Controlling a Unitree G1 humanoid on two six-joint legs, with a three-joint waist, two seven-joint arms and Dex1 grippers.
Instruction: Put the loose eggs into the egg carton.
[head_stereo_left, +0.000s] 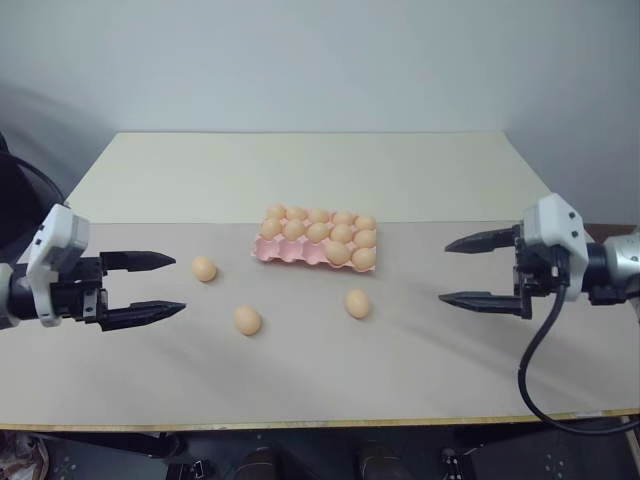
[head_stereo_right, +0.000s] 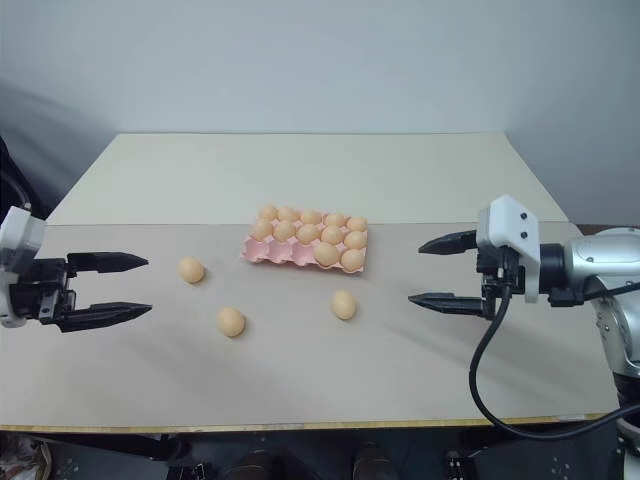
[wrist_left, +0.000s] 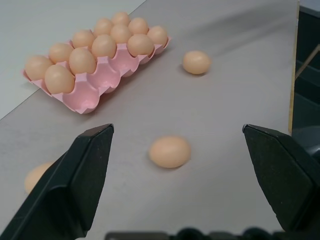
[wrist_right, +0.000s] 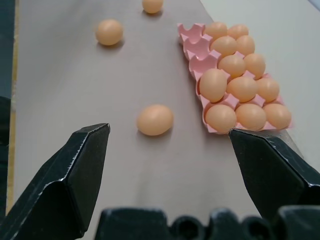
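Mostly done: egg carton (head_stereo_left: 316, 240) mid-counter (head_stereo_left: 300, 390) holding twelve eggs, the three near-left cups empty. Still out, three loose eggs (head_stereo_left: 247, 320) just near and left of it. Left gripper (head_stereo_left: 152, 288) and right gripper (head_stereo_left: 478, 270) flanking, jaws wide, holding nothing.

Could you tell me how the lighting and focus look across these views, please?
Left eye view: soft even light, faint shadows under the loose eggs, no glare on the table. Left wrist view: egg carton sharp, the near left pincer fingers loom large. Right wrist view: similar, right pincer open.
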